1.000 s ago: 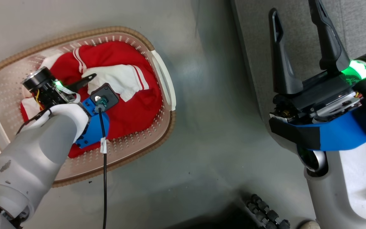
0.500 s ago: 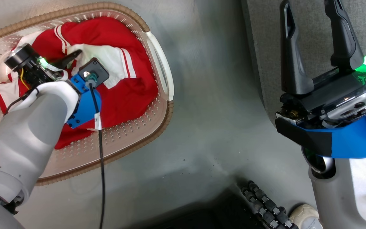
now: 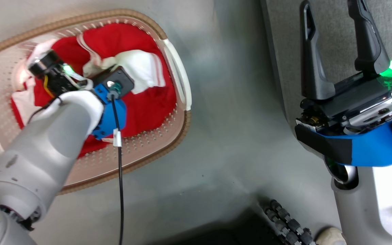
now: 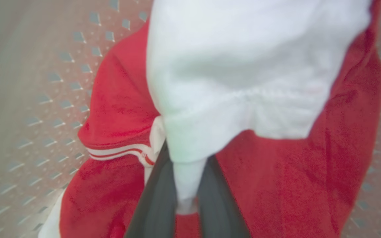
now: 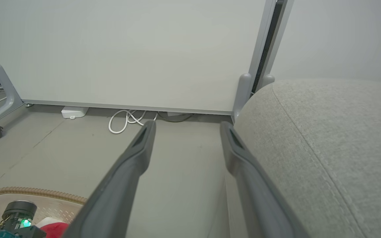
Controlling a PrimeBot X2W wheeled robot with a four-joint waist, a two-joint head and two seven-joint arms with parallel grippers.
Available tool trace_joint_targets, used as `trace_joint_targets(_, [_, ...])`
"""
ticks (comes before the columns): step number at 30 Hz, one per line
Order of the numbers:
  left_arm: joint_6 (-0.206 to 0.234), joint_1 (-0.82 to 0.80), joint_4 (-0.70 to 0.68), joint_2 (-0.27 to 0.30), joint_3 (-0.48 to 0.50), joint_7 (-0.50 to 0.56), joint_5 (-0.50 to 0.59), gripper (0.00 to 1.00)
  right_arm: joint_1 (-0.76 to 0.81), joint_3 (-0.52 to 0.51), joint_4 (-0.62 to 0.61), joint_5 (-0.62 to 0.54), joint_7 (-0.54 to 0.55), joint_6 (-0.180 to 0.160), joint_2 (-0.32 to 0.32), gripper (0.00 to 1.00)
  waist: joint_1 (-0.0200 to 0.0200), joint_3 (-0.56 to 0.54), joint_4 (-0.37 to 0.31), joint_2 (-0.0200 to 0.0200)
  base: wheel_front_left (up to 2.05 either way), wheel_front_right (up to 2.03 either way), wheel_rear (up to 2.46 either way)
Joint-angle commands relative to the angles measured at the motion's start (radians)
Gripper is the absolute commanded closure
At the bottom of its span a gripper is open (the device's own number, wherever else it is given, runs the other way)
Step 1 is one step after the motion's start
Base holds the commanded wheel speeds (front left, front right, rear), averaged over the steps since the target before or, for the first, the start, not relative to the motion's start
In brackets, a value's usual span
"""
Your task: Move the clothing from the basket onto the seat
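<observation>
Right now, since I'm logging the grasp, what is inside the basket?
Red-and-white clothing lies in the basket, the left end effector shut on a white fold. The arm covers part of the pile; anything beneath the fabric is hidden.

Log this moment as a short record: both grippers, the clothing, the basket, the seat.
left gripper: shut on a white fold of the clothing, inside the basket
right gripper: open, empty, near the seat
clothing: red and white, bunched in the basket
basket: on the floor, to the left of the seat
seat: grey cushion
step: clothing gripped, not yet out of the basket
</observation>
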Motion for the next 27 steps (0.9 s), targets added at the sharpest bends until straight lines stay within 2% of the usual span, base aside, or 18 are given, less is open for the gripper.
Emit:
trace_joint_targets(1, [-0.001,0.013,-0.013,-0.017,-0.003,-0.027,-0.02,1.0,0.002,-0.006,0.011,-0.015,-0.003,0.0,-0.002,0.0,0.0,-0.035,0.027,0.0,0.0,0.0,0.0])
trace_joint_targets(11, [-0.001,0.039,-0.092,-0.073,0.016,-0.096,-0.122,1.0,0.044,-0.025,0.063,-0.073,-0.003,0.0,-0.002,0.0,0.0,-0.21,0.12,0.0,0.0,0.0,0.0])
trace_joint_targets(17, [0.007,0.088,-0.211,-0.05,0.109,-0.096,-0.137,1.0,0.078,-0.031,0.086,-0.09,-0.003,0.0,-0.002,0.0,0.0,-0.313,0.158,0.0,0.0,0.0,0.0])
trace_joint_targets(27, [0.031,0.258,-0.421,-0.019,0.332,-0.097,-0.076,1.0,0.182,-0.054,0.136,-0.101,-0.003,0.0,-0.002,0.0,0.0,-0.536,0.222,0.0,0.0,0.0,0.0])
